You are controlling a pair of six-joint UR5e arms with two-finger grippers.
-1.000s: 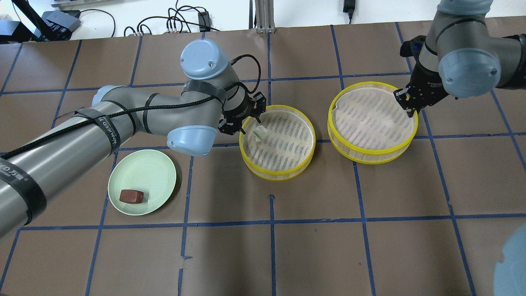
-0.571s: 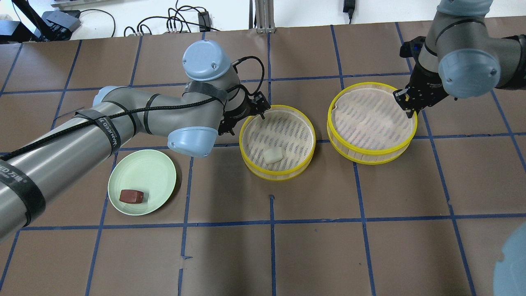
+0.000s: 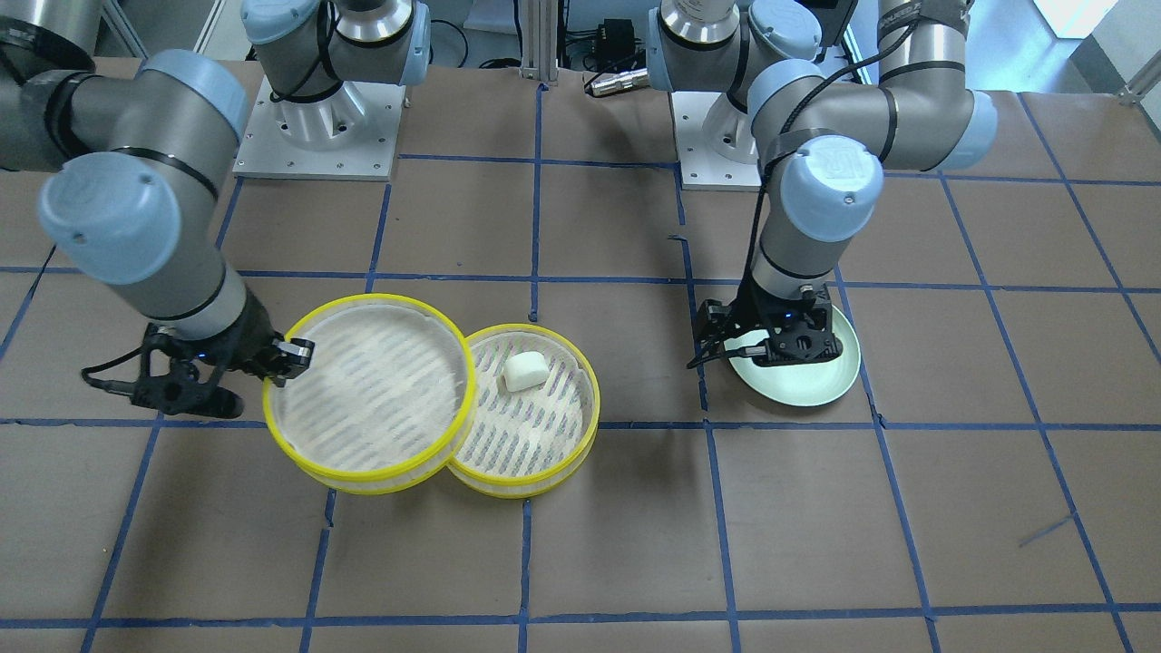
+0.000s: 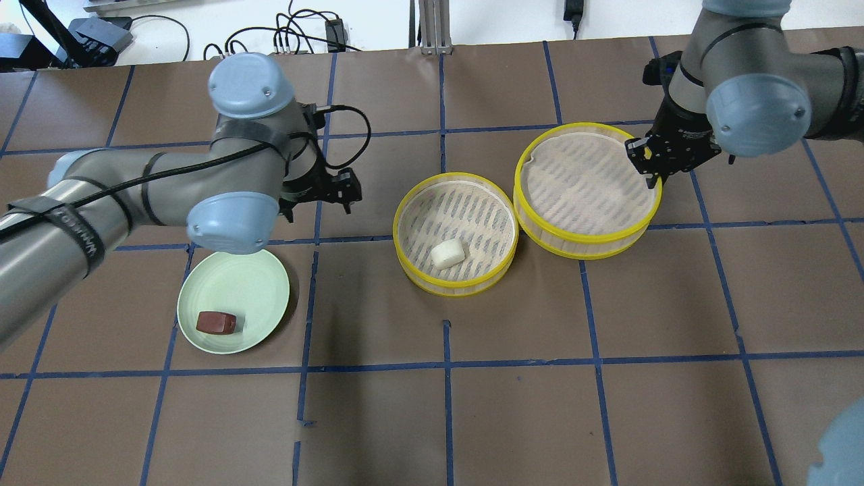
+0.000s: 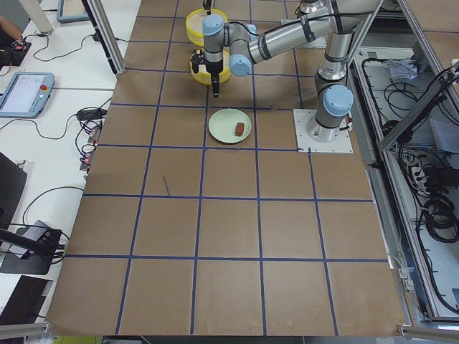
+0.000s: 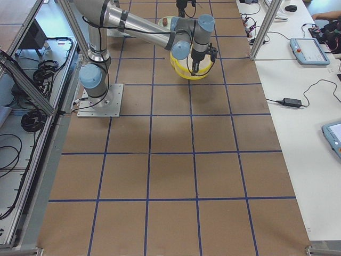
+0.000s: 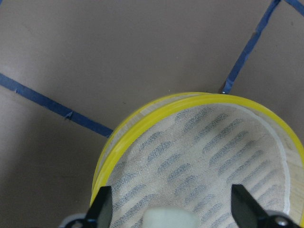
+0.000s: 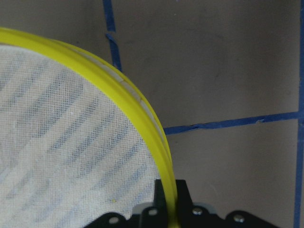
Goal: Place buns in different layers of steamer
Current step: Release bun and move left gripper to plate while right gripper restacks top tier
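The white bun point(image 4: 448, 254) lies in the left steamer tray point(image 4: 412, 263), also seen from the front point(image 3: 524, 370). The reddish-brown bun point(image 4: 216, 322) lies on the pale green plate point(image 4: 250, 283). My left gripper point(image 4: 324, 199) is open and empty, between that tray and the plate; from the front it point(image 3: 766, 349) hangs over the plate point(image 3: 839, 381) and hides the brown bun. My right gripper point(image 4: 651, 172) is shut on the yellow rim of the second steamer tray point(image 4: 580, 196). It holds that tray slightly raised, overlapping the first tray's rim in the front view point(image 3: 363, 399).
Brown paper with a blue tape grid covers the table point(image 4: 513, 405). Cables and a power block point(image 4: 334, 30) lie past the far edge. The two arm bases point(image 3: 317, 127) stand on the robot's side of the table.
The white bun dropped from my left gripper and settled in the tray. My left gripper then swung away left toward the plate. My right gripper moved its tray left, up against the first tray.
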